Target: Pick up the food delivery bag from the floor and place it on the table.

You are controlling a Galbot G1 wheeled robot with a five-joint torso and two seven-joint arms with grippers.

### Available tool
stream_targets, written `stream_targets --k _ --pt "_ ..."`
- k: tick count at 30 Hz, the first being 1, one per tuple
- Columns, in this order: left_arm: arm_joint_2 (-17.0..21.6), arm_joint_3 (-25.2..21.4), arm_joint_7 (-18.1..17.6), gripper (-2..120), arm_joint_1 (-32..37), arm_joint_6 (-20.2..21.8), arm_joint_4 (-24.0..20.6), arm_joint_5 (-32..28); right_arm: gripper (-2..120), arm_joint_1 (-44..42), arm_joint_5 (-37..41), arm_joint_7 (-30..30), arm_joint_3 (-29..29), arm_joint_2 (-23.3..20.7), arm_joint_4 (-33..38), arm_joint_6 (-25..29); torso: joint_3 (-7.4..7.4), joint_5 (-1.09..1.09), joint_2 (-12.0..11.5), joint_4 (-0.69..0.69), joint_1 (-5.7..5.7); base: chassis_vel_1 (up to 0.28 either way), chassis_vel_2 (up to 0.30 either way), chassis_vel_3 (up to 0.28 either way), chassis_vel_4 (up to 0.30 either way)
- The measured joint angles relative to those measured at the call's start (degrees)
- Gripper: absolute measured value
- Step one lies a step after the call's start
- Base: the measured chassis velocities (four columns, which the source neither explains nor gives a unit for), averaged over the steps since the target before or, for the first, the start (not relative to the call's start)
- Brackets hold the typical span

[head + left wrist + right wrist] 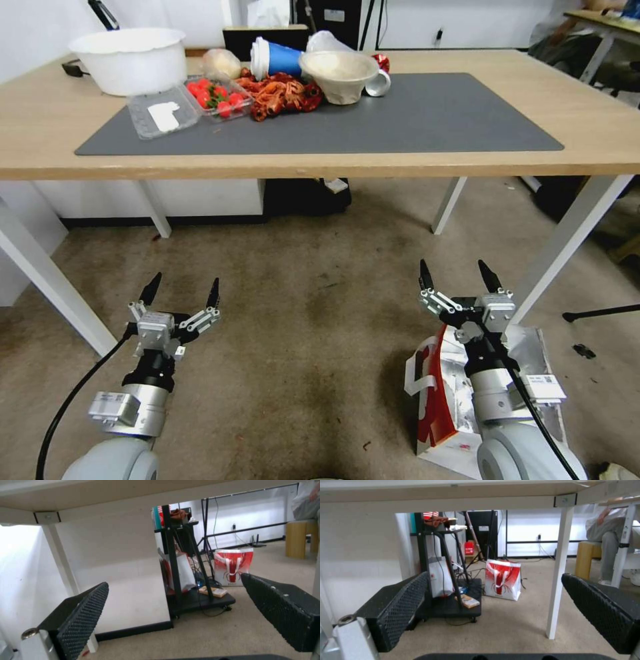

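Carpeted floor (320, 320) under food delivery bag (440, 400)

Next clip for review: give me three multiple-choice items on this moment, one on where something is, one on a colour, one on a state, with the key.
1. Where is the food delivery bag?
A. On the floor under the right arm
B. On the dark grey mat
C. Inside the white plastic bowl

2. What colour is the bag's side panel?
A. Blue
B. Red
C. Green

3. How do the two tools stand?
A. Both shut
B. Left shut on the bag
C. Both open, holding nothing

Key: 1 A, the bag sits on the carpeted floor below the right tool, not on the table. 2 B, the head view shows a red panel. 3 C, the fingers of the left tool and of the right tool are spread with only air between them.
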Motion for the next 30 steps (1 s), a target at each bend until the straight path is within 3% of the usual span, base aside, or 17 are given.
stream_targets --k 23,30 --pt "-0.1 0.2 0.0 99 0.0 0.0 0.3 0.3 100 0.0 0.2 0.1 0.1 0.0 -0.5 0.0 -4.64 0.00 -5.1 0.00 -0.46 0.000 0.000 0.000 0.000" --pt "0.0 0.2 0.0 99 -0.2 -0.1 0.6 0.3 100 0.0 0.2 0.1 0.1 0.0 -0.7 0.0 -4.64 0.00 -5.9 0.00 -0.63 0.000 0.000 0.000 0.000"
